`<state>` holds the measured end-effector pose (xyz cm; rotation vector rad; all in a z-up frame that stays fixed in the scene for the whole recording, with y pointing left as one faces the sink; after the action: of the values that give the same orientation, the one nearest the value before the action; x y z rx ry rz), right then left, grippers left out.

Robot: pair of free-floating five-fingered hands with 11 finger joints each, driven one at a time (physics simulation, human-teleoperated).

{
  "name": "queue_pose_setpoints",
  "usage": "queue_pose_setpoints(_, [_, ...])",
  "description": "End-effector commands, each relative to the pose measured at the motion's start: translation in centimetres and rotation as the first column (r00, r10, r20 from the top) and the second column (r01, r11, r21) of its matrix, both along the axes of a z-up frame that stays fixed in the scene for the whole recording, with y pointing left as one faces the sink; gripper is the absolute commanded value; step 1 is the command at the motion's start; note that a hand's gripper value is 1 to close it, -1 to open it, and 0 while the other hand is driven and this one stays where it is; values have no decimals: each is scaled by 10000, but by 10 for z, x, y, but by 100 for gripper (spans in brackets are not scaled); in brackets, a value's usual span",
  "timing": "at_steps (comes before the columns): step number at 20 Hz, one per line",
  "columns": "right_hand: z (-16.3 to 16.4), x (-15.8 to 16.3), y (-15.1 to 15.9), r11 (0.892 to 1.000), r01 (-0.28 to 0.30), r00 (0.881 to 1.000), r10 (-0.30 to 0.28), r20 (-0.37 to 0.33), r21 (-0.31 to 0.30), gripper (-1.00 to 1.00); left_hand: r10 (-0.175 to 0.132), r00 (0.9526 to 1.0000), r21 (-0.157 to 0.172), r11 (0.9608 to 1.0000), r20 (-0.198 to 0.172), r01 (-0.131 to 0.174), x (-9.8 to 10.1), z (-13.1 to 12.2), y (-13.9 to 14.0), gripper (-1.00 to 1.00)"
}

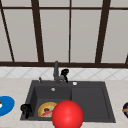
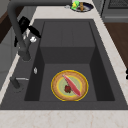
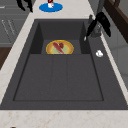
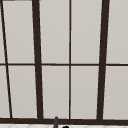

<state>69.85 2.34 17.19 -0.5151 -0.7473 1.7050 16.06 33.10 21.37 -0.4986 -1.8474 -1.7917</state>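
Observation:
My right hand [image 1: 64, 73] hovers just right of the dark faucet [image 1: 56, 72] at the back of the sink, its fingers straight and reaching down toward the faucet's base [image 3: 94, 33]. In the side views this hand [image 2: 24, 24] [image 3: 102, 21] stands close beside the faucet post. My left hand [image 1: 25, 109] hangs over the sink's front left corner with relaxed fingers pointing down, holding nothing; it shows again in the right side view [image 3: 24, 3]. A yellow plate [image 1: 46, 109] with a red strip of food lies in the left basin [image 2: 69, 85].
A big red ball [image 1: 67, 115] sits in front of the sink. A blue plate [image 1: 5, 105] lies on the left counter and a dark plate [image 1: 125, 109] with food on the right. The sink's right half is a flat drainboard [image 1: 90, 100]. A small white knob [image 1: 74, 83] sits on the rim.

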Motion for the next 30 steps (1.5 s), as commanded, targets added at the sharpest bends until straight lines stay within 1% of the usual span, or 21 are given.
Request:
queue_pose_setpoints(1, [-22,11,0,9997,-230,9995,227,-230,-122,-100,0,10000,0,10000,0,0,0,0,0,0])
queue_pose_setpoints(2, [-20,10,0,9996,-264,9992,260,-308,-100,-100,0,10000,0,10000,0,0,0,0,0,0])
queue_pose_setpoints(3, [-18,11,1,9996,-276,9990,274,-365,-48,100,0,10000,0,10000,0,0,0,0,0,0])
queue_pose_setpoints(4, [-19,13,2,9987,-471,9985,465,-299,-192,100,0,10000,0,10000,0,0,0,0,0,0])
queue_pose_setpoints(6, [-22,16,1,9990,-449,9988,449,-195,14,100,0,10000,0,10000,0,0,0,0,0,0])
queue_pose_setpoints(7, [-25,16,-1,9992,-403,9992,403,-34,26,100,0,10000,0,10000,0,0,0,0,0,0])
queue_pose_setpoints(9, [-31,13,-14,9994,-197,9989,209,-420,295,100,0,10000,0,10000,0,0,0,0,0,0])
queue_pose_setpoints(11, [-37,17,-22,9961,-27,9996,52,-286,880,100,0,10000,0,10000,0,0,0,0,0,0])
queue_pose_setpoints(13, [-46,17,-26,9897,-267,9993,300,-210,1409,100,0,10000,0,10000,0,0,0,0,0,0])
queue_pose_setpoints(14, [-50,20,-26,9861,-417,9981,483,-372,1608,100,0,10000,0,10000,0,0,0,0,0,0])
queue_pose_setpoints(15, [-53,23,-23,9842,-483,9958,607,-683,1705,100,0,10000,0,10000,0,0,0,0,0,0])
queue_pose_setpoints(16, [-55,24,-19,9872,-384,9939,537,-959,1546,100,0,10000,0,10000,0,0,0,0,0,0])
queue_pose_setpoints(17, [-55,28,-15,9885,-393,9879,604,-1430,1462,100,0,10000,0,10000,0,0,0,0,0,0])
queue_pose_setpoints(18, [-54,32,-12,9910,-303,9809,546,-1866,1307,100,0,10000,0,10000,0,0,0,0,0,0])
queue_pose_setpoints(19, [-54,36,-9,9939,-174,9708,428,-2360,1089,100,0,10000,0,10000,0,0,0,0,0,0])
queue_pose_setpoints(20, [-57,37,-7,9977,27,9597,164,-2806,673,100,0,10000,0,10000,0,0,0,0,0,0])
queue_pose_setpoints(21, [-58,41,-7,9978,151,9467,63,-3219,642,100,0,10000,0,10000,0,0,0,0,0,0])
queue_pose_setpoints(23, [-62,46,-8,9969,368,9235,-75,-3836,692,100,0,10000,0,10000,0,0,0,0,0,0])
queue_pose_setpoints(26, [-70,54,-11,9938,648,8809,-147,-4731,899,100,0,10000,0,10000,0,0,0,0,0,0])
queue_pose_setpoints(28, [-71,56,-14,9916,775,8560,-131,-5168,1033,100,0,10000,0,10000,0,0,0,0,0,0])
queue_pose_setpoints(30, [-71,54,-17,9895,869,8403,-104,-5420,1157,100,0,10000,0,10000,0,0,0,0,0,0])
